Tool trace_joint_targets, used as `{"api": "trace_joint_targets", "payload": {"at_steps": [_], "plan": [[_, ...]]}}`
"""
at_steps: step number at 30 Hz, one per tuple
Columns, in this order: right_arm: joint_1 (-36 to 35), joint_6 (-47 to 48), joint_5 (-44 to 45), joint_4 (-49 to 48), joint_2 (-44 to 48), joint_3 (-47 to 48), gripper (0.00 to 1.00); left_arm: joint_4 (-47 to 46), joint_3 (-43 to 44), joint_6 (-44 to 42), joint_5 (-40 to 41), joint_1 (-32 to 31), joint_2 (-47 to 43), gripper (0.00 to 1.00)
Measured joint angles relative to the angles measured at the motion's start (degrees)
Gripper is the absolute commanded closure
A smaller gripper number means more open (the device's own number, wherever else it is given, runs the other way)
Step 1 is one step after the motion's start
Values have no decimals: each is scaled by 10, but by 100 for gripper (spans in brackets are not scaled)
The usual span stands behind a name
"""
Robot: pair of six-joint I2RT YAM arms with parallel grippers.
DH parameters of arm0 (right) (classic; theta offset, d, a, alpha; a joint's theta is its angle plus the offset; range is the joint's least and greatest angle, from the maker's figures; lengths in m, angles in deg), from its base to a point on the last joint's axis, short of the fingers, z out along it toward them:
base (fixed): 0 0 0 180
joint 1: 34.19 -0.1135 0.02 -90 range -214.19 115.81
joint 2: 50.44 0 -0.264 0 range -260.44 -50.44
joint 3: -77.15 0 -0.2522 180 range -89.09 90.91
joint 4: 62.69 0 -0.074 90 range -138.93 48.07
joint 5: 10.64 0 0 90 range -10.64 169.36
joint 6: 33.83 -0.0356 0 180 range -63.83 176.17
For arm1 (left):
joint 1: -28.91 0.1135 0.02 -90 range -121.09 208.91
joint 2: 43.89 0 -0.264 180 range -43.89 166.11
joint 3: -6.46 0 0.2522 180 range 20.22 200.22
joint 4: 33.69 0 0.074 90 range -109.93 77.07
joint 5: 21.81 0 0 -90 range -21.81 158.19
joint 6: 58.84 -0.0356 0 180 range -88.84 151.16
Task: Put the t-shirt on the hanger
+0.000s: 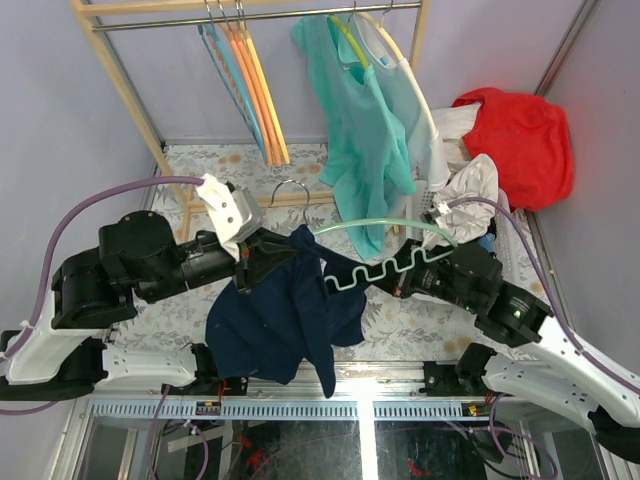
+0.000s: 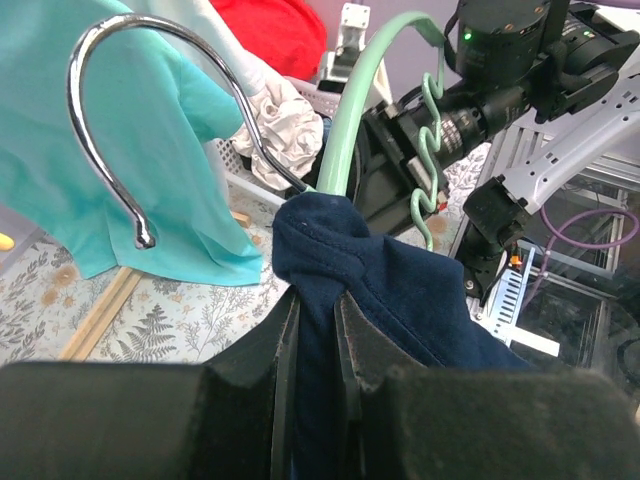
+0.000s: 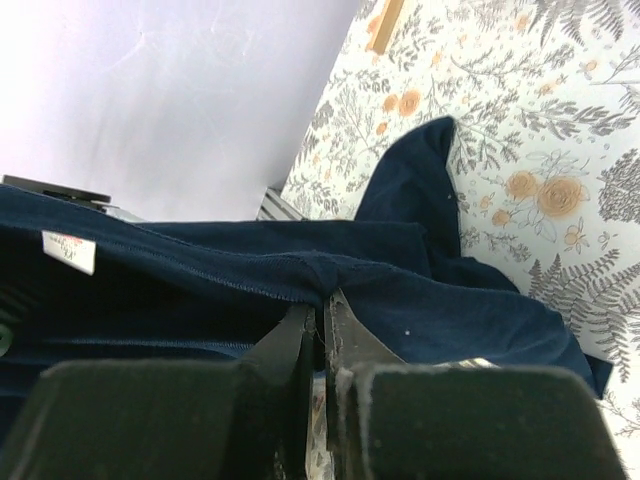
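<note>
**Navy t-shirt (image 1: 280,320) draped on one end of the mint hanger (image 2: 343,135)**

The cloth is bunched over the hanger's shoulder beside its metal hook (image 2: 143,238) and trails below its wavy bar, above the floral tabletop (image 1: 420,325). The left end effector (image 2: 317,302) pinches a fold under the hook. The right end effector (image 3: 320,305), beside the wavy bar, is pressed together on a thin ridge of shirt.

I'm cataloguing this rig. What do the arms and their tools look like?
Both arms have black joint housings on white lower links, each trailing a lilac cable. The left arm carries a white bracket near its wrist; the right arm shows a small green light. The left tool and right tool each have two flat black fingers.
</note>
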Motion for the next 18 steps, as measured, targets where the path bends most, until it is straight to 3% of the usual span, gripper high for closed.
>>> {"api": "trace_joint_targets", "payload": {"at_steps": [8, 18], "plan": [[0, 19, 52, 34, 95, -19, 100, -2, -26, 5, 2, 0, -35, 100], [-1, 59, 134, 150, 139, 25, 100, 2, -30, 8, 2, 0, -26, 100]]}}
